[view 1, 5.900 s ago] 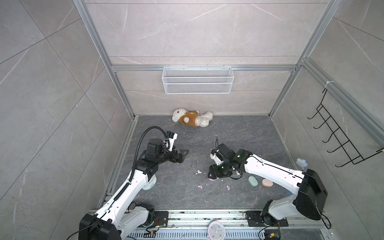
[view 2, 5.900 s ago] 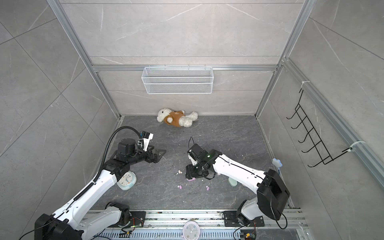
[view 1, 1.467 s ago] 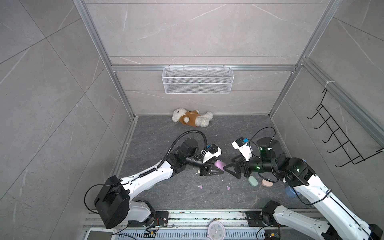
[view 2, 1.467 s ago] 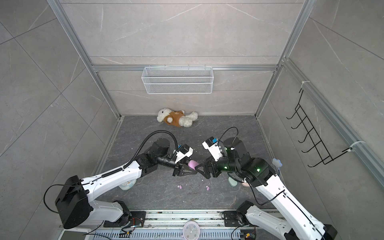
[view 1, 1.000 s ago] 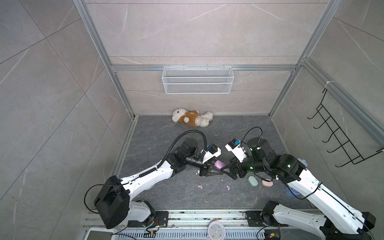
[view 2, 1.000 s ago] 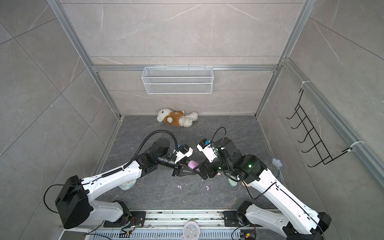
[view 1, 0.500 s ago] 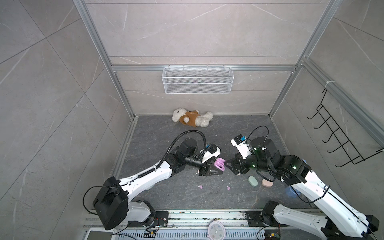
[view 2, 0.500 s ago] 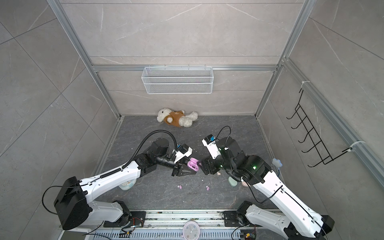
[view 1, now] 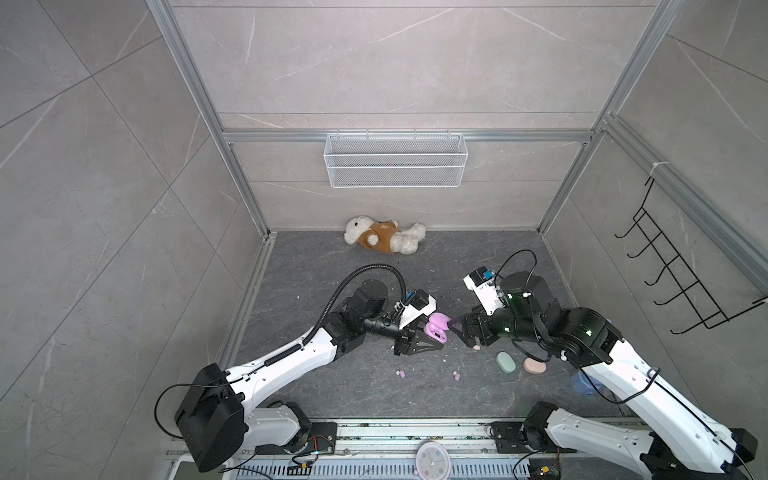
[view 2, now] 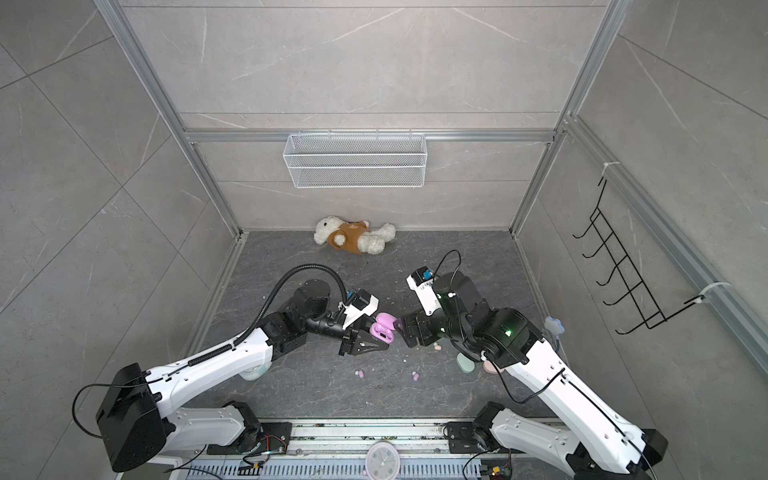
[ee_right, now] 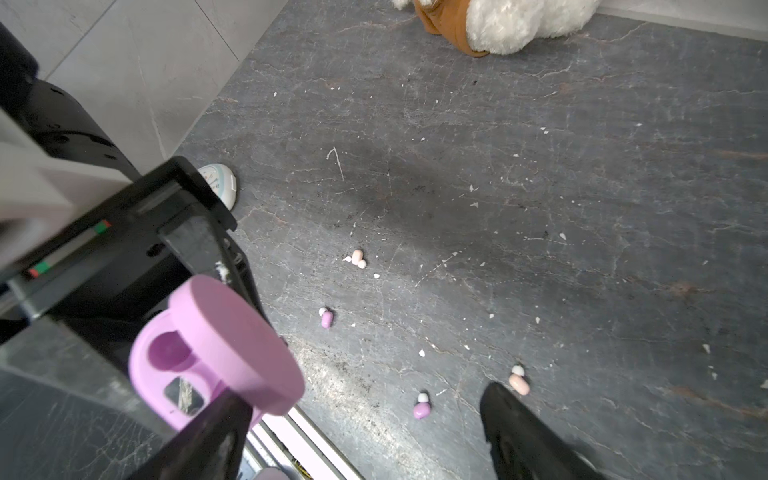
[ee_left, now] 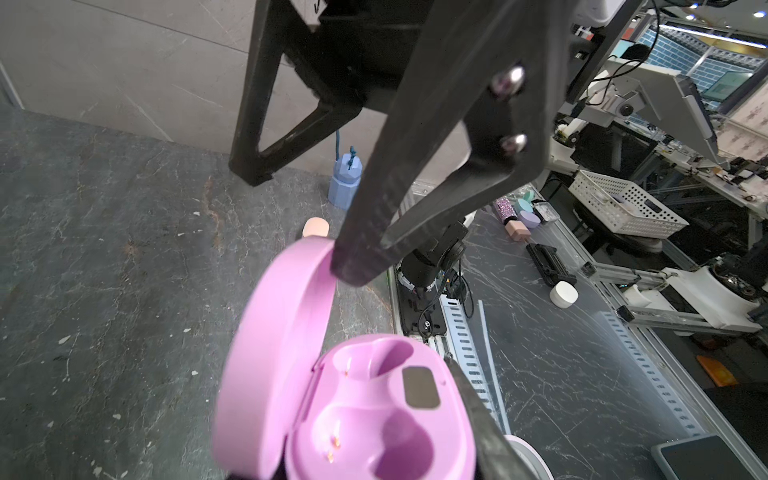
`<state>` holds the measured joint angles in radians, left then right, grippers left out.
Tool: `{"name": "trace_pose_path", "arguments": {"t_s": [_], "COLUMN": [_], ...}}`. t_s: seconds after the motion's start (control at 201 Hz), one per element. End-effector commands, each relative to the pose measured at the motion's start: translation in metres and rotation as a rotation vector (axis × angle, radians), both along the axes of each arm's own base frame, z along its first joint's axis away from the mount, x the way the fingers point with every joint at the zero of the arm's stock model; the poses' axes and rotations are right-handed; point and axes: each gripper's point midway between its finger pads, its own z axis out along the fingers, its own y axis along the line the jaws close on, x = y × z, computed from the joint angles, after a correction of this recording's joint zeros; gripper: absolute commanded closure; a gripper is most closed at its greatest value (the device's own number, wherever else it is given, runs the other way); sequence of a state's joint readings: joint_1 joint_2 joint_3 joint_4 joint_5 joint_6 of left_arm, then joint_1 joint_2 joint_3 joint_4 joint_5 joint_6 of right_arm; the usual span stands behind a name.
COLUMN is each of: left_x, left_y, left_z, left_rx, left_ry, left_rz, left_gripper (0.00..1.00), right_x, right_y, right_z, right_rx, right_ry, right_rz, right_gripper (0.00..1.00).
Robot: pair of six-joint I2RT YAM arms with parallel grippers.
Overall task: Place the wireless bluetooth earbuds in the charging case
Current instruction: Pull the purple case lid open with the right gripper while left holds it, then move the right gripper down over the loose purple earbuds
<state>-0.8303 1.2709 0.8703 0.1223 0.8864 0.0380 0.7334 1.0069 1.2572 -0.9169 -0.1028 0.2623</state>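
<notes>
In both top views the left pincer (view 1: 426, 340) is clenched on the lilac pebble-shaped plastic charging case (view 1: 438, 326) and holds it above the dark stone floor (view 1: 332, 270), with the lid raised. The right pincer (view 1: 460, 332) is released and holds nothing; its tips are just beside the lid. The tiny bean-shaped lilac earbuds are on the floor, not in the case: one (view 1: 401, 374) lies on the near side of the left pincer, the other (view 1: 457, 377) on the near side of the right pincer, both well apart from the case. A tiny peach earbud (view 1: 476, 347) lies just under the right pincer. I see no mint one.

In the left wrist view both sockets of the case (ee_left: 382, 415) are empty. One black fingertip of the right pincer (ee_left: 353, 266) touches the rim of the lid (ee_left: 274, 353). I judge that if this finger pushes more, the case can turn in the grip or slip out; if it leaves, the hinged lid can perhaps fall closed.

In the right wrist view the right pincer (ee_right: 365, 432) is spread wide, with one lilac earbud (ee_right: 422, 409) between its tips and the peach one (ee_right: 519, 383) beside one tip. White specks of debris (ee_right: 422, 353) lie around them. The danger, I think, is to take the peach one by mistake, or to flick such a small smooth bean away when the jaws close.
</notes>
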Motion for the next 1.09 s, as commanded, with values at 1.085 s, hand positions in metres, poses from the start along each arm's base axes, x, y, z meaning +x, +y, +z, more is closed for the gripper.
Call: {"name": "trace_pose_path", "arguments": {"t_s": [1.085], "left_x": [0.021], "left_y": [0.052], "left_z": [0.012], "left_rx": [-0.065], "left_ry": [-0.045], "left_rz": [0.284], "left_gripper": [0.68], "right_x": [-0.043], "right_y": [-0.010], "right_z": [-0.235], "right_rx": [0.131], "right_ry": [0.719], "right_rz": [-0.525], "right_gripper": [0.02]}}
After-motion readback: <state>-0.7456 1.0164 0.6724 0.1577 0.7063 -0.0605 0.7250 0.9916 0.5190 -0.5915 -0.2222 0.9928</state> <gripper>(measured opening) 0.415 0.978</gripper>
